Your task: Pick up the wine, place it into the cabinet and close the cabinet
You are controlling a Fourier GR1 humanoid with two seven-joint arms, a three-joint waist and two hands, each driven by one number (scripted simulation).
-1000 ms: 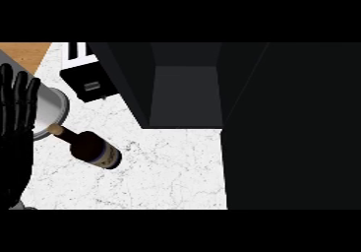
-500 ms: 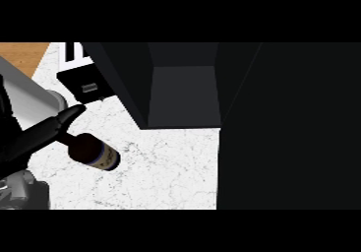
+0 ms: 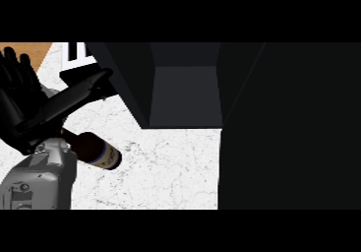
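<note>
A dark wine bottle (image 3: 98, 152) with a pale label stands upright on the white marble counter (image 3: 168, 167), at the left. My left hand (image 3: 34, 106) hovers over its neck end, fingers straight and pointing up, thumb stretched toward the upper right. It hides the bottle's neck, and nothing is held in it. The grey forearm (image 3: 34, 182) comes in from the lower left. The open cabinet (image 3: 187, 93) shows a dark grey inside at the top middle, right of the hand. My right hand does not show.
A large dark panel (image 3: 292, 128), likely the cabinet's open door, fills the right side. A black and white object (image 3: 79, 54) sits at the top left behind the thumb, next to a wooden strip (image 3: 32, 50).
My left hand has swung in from the left edge over the bottle's neck, thumb now stretched out, and the forearm has come into view. The bottle has stayed put.
</note>
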